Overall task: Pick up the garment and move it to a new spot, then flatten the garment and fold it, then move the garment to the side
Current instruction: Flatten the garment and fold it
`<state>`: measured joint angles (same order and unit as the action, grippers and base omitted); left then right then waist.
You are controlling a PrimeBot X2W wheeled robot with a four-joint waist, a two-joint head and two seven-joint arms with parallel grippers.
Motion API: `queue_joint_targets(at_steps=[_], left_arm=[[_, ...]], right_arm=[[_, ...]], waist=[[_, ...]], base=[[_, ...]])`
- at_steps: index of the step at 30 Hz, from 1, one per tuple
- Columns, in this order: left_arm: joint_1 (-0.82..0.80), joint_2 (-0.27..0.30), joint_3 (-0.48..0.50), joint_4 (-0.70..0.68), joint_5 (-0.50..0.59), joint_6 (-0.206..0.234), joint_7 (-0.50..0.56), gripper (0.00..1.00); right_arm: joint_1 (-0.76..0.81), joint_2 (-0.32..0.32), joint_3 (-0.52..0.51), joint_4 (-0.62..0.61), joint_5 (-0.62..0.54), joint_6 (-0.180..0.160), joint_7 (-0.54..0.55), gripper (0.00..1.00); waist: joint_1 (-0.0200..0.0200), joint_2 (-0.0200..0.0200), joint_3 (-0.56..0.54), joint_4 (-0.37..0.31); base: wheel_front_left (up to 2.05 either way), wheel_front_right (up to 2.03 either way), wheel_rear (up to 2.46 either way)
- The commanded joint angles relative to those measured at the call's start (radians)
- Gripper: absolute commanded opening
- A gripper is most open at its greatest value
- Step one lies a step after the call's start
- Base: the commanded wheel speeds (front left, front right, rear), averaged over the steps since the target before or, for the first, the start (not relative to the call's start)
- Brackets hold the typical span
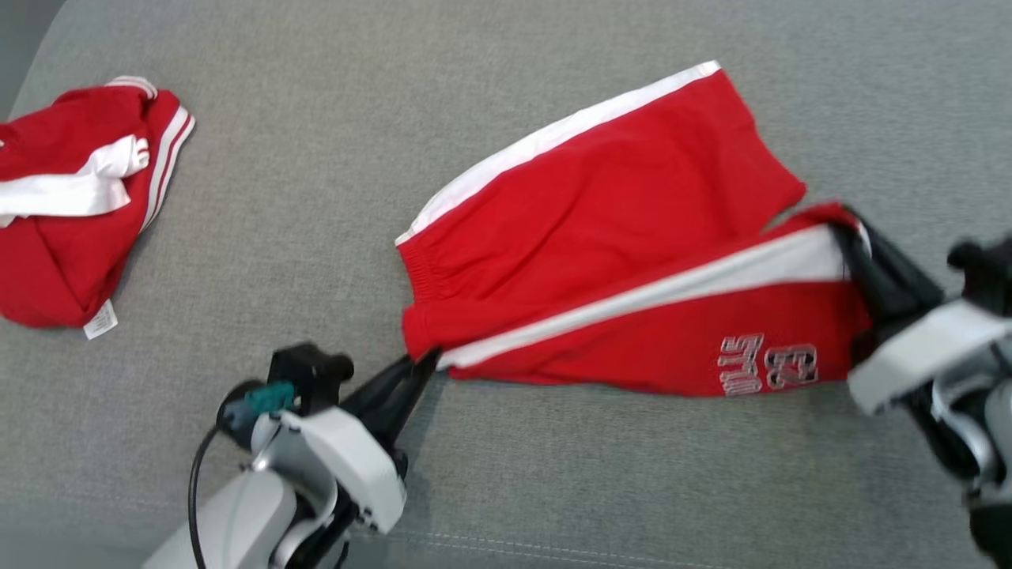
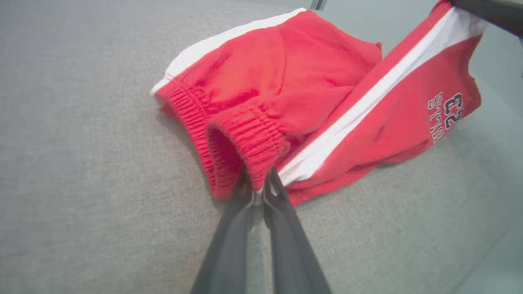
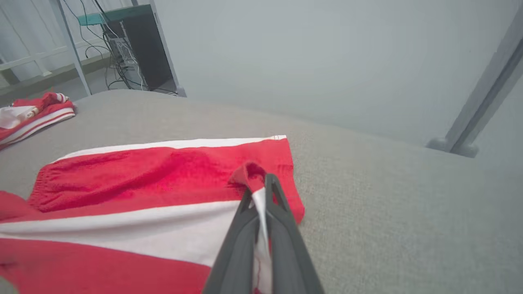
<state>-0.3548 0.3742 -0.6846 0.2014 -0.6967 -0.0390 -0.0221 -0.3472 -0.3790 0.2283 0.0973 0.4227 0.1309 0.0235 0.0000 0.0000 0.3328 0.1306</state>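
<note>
Currently: red shorts (image 1: 601, 221), held between both pincers; left pincer (image 1: 425, 363) clamped on waistband (image 2: 253, 134) corner, right pincer (image 1: 850, 231) clamped on leg hem (image 3: 261, 196), presumably tensioned for flattening and folding.

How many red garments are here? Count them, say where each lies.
2. The red shorts lie mid-surface, pinched by the left claw and right claw; the crumpled garment sits far left. None seems hidden.

Red shorts (image 1: 624, 237) with white side stripes on grey fabric surface (image 1: 316, 118), left gripper (image 1: 427, 361) pinching waistband corner, right gripper (image 1: 847, 233) clamped on one leg's hem, crumpled red-and-white garment (image 1: 71, 213) well apart at upper left.
</note>
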Motion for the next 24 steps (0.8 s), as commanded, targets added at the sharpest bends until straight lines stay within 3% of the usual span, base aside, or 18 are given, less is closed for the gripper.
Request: queue_joint_targets(at_steps=[1,10,21,22,23,24], left_arm=[[-0.057,0.023,0.045,-0.011,-0.006,-0.006,-0.005,0.00],[-0.275,-0.069,0.075,0.084,-0.065,-0.053,0.002,0.00],[-0.397,-0.175,0.081,0.239,-0.131,-0.081,-0.056,0.00],[-0.403,-0.182,0.080,0.246,-0.133,-0.082,-0.068,0.27],[-0.408,-0.188,0.074,0.254,-0.134,-0.084,-0.071,0.67],[-0.412,-0.192,0.069,0.260,-0.134,-0.085,-0.080,1.00]], right_arm=[[-0.049,-0.032,0.028,-0.005,-0.002,0.000,0.006,0.00],[-0.481,-0.098,0.228,0.254,0.063,0.000,0.040,0.00],[-0.743,-0.116,0.444,0.543,0.164,0.000,-0.016,0.00],[-0.756,-0.117,0.458,0.561,0.174,0.000,-0.029,0.15],[-0.767,-0.116,0.469,0.580,0.186,0.000,-0.041,0.44],[-0.777,-0.115,0.482,0.596,0.196,0.000,-0.055,1.00]], waist=[[0.0000,0.0000,0.029,0.026],[0.0000,0.0000,0.122,0.082],[0.0000,0.0000,0.190,0.137],[0.0000,0.0000,0.192,0.141],[0.0000,0.0000,0.194,0.145],[0.0000,0.0000,0.195,0.147]], base=[[0.00,0.00,0.00],[0.00,0.00,0.00],[0.00,0.00,0.00],[0.00,0.00,0.00],[0.00,0.00,0.00],[0.00,0.00,0.00]])
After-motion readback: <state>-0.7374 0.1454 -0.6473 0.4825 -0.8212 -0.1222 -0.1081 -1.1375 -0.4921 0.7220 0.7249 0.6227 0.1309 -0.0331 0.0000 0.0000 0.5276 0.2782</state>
